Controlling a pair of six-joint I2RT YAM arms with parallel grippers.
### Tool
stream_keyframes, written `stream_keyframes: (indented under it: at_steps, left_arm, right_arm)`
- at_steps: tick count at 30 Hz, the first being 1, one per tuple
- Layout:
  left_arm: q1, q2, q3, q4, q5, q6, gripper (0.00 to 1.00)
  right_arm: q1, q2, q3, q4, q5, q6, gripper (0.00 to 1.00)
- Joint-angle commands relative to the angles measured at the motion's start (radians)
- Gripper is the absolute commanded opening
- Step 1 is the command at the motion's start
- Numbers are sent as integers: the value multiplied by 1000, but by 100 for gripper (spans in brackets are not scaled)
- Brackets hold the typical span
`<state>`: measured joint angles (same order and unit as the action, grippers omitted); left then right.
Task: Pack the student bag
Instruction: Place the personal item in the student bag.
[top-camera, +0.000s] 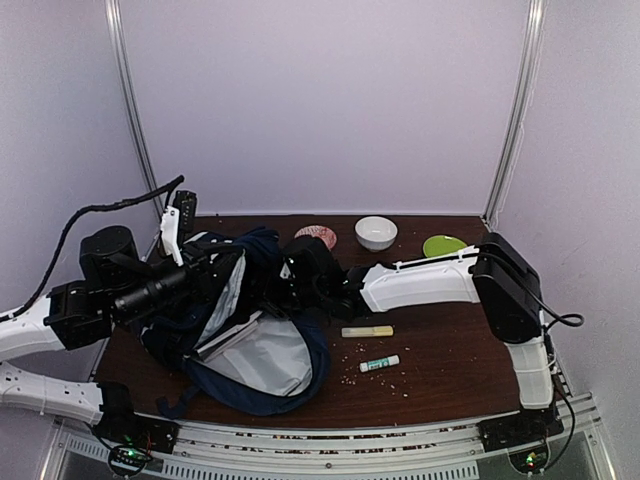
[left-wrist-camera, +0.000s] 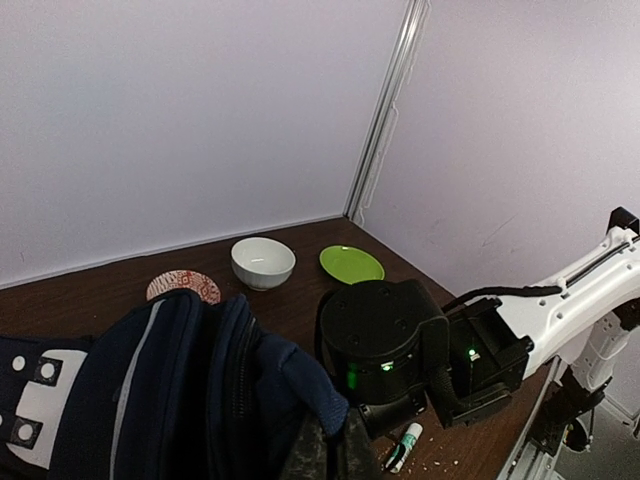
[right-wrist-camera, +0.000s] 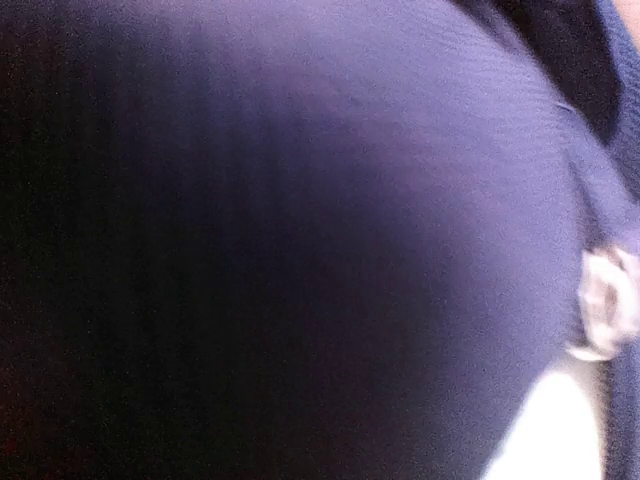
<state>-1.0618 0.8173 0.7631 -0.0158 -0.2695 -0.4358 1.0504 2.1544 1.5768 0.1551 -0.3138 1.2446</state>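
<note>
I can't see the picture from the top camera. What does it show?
A big navy student bag lies open on a dark table, with the left arm and right arm at its sides. A yellow stick and a green-and-white tube lie to its right; a white bowl, green plate and red patterned dish sit behind.

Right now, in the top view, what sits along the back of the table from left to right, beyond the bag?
Red-patterned dish → white bowl → green plate.
</note>
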Motion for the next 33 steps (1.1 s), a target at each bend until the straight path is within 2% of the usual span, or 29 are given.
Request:
stream_keyframes:
  at_steps: [1,6,10,12,15,19,22,26,30,33]
  left_arm:
    - [6,6,61,201,51,-29,0]
    - [6,37,56,228,90,-69,0]
    - [6,62,58,253,125,-102,0]
    - [6,74,59,255,141,-109,0]
    - [6,69,58,244,116,-104,0]
    - [6,13,47,205,25,-55,0]
    - [7,-30,53,157,-31,2,0]
    - [8,-87,48,113,-101,50,0]
    - [8,-125,44,17,-217,53,0]
    - [8,-143,30,-34,-247,52,0]
  right_arm:
    - [18,58,137,4,-30,19,16]
    - [33,128,252,26,-72,55,10]
    - [39,222,377,27,-129,65,8]
    - [47,273,456,18,-166,71,10]
    - [51,286,477,27,-190,79,20]
    - [25,146,285,141,-173,93,40]
    - [-6,6,118,172,-151,66,51]
    - [-33,-158,-20,130,-135,10,57]
    - [-46,-315,-175,89,-106,-36,59]
    - [-54,-474,-319,28,-57,-118,59]
